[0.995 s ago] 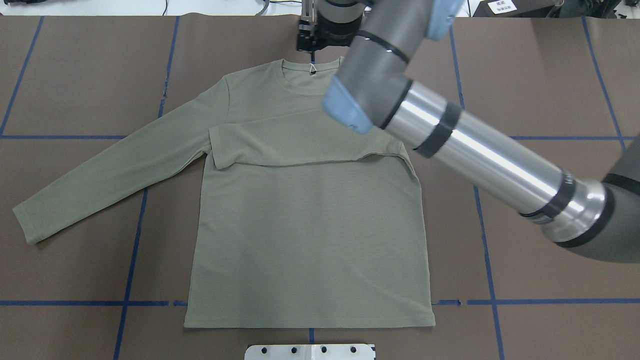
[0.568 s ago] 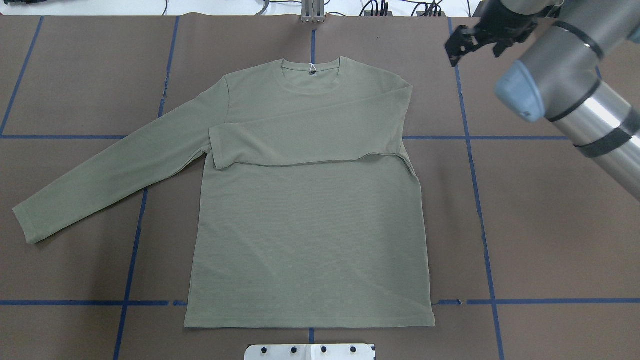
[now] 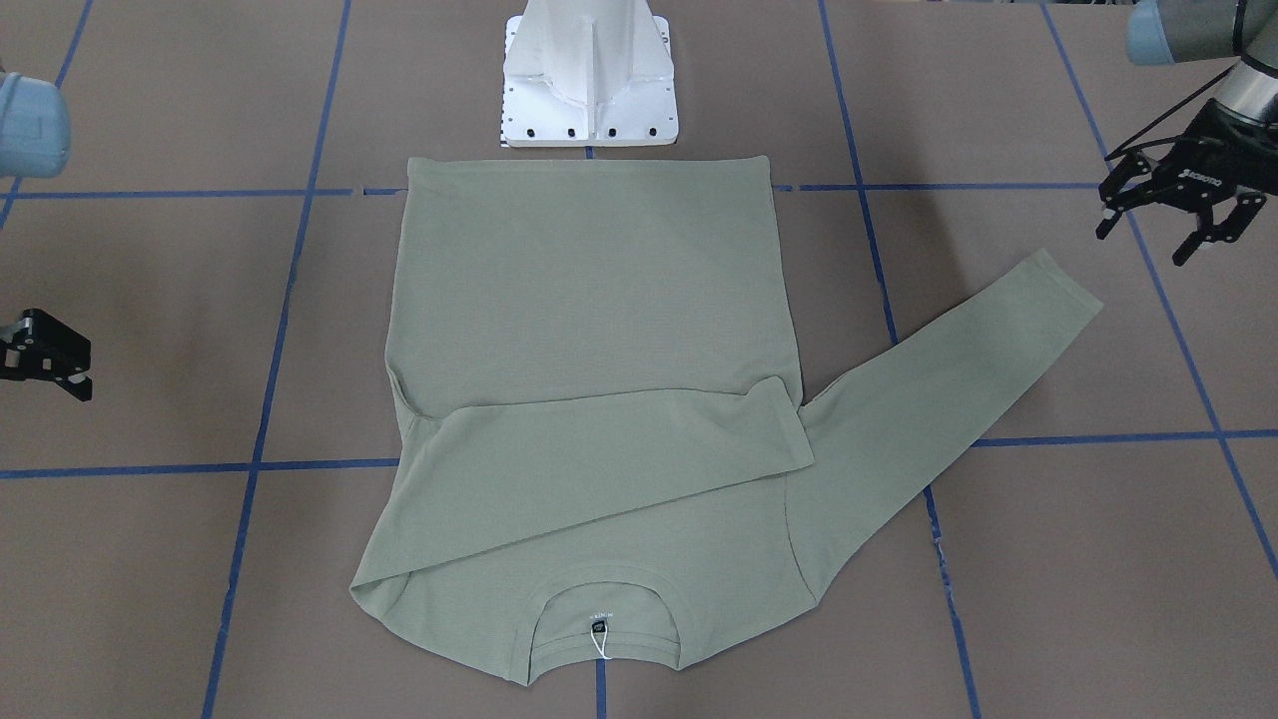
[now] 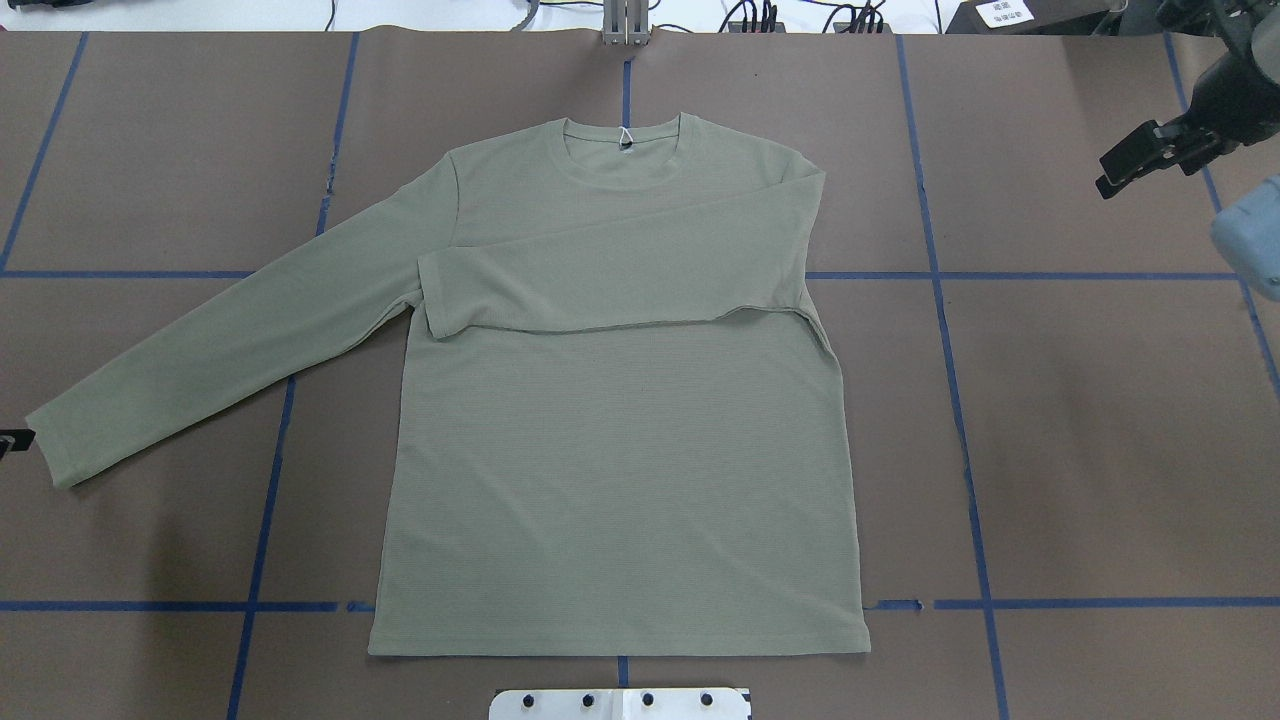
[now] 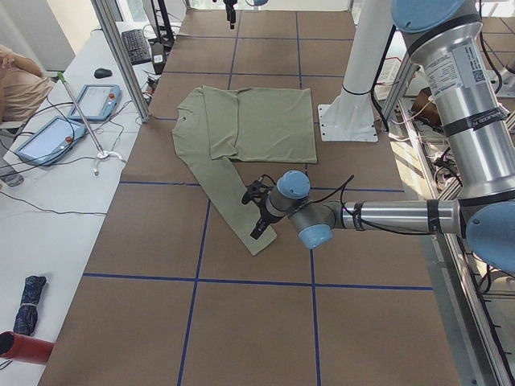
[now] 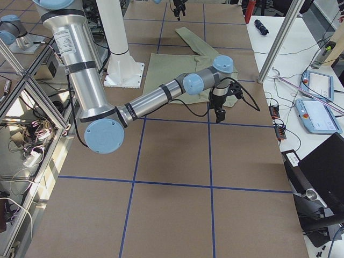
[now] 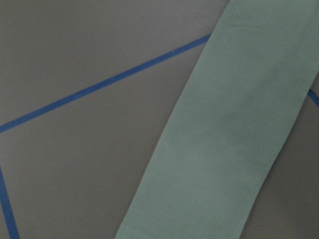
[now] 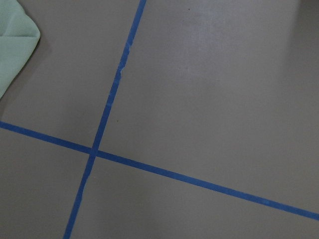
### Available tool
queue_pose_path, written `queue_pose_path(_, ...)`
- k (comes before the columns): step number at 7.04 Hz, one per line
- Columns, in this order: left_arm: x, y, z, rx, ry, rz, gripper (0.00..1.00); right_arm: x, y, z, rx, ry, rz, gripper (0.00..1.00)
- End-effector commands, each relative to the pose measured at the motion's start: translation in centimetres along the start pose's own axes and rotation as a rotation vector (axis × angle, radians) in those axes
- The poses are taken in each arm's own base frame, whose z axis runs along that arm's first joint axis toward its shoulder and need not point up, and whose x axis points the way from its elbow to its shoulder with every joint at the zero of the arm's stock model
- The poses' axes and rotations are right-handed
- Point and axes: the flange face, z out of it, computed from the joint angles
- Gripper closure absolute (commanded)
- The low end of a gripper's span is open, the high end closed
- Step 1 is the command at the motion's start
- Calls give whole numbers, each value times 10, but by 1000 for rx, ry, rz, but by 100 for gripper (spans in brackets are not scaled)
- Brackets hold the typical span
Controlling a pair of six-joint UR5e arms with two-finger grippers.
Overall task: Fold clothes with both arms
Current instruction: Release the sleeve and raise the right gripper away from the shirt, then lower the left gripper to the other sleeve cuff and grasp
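The pale green long-sleeved shirt [image 4: 620, 450] lies flat on the brown table, collar [image 4: 622, 150] away from the robot's base. One sleeve [image 4: 610, 280] is folded across the chest. The other sleeve [image 4: 220, 340] stretches out flat, also seen as sleeve [image 3: 958, 369] and sleeve [image 7: 224, 144]. My left gripper [image 3: 1148, 240] hovers open just beyond that sleeve's cuff [image 3: 1063, 285], holding nothing; the exterior left view shows the left gripper [image 5: 256, 211] low beside the cuff. My right gripper [image 4: 1140, 165] hangs apart from the shirt near the table's side; the right gripper [image 3: 60, 369] looks open and empty.
The white pedestal base [image 3: 589, 90] stands just behind the shirt's hem. Blue tape lines [image 8: 107, 119] grid the brown table cover. A side table with tablets [image 5: 88, 100] and cables runs along the far edge, with aluminium posts [image 5: 121, 56] there.
My right arm has swung from over the collar out to the right, off the shirt. A sliver of the left gripper has appeared at the overhead view's left edge by the cuff.
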Motion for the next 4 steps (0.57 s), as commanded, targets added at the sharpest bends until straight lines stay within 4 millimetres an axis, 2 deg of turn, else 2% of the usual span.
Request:
queue_pose_path(1, 27, 20, 34, -66, -1, 75, 0, 4, 6, 1, -2, 0, 10, 0)
queue_pose_path(2, 32, 24, 41, -79, 1, 90, 0, 3, 6, 0, -1, 2, 12, 0)
queue_pose_path(3, 29, 30, 50, -88, -23, 97, 2, 3, 6, 0, -1, 2, 12, 0)
queue_pose_path(4, 29, 31, 51, -85, -24, 100, 13, 4, 13, -2, 1, 1, 12, 0)
